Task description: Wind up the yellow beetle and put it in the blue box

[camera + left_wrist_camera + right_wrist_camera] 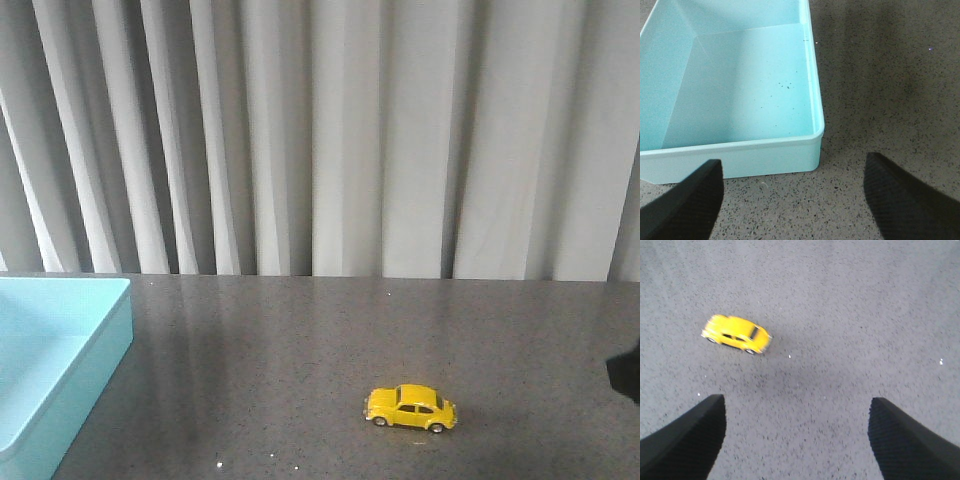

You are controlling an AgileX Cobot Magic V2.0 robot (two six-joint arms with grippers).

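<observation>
Both grippers, left gripper (792, 200) and right gripper (797, 440), hang spread and empty, and the right seems to be withdrawing: the yellow beetle (411, 408) sits on the table (300, 340), well apart from the blue box (60, 350), released from the right's grip.

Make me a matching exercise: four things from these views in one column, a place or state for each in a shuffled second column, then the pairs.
1. yellow beetle
2. blue box
3. left gripper
4. right gripper

A. open, off to the right of the beetle
B. on its wheels on the table
C. empty, at the table's left
D. open, at the box's near corner

Pairs: 1-B, 2-C, 3-D, 4-A
</observation>
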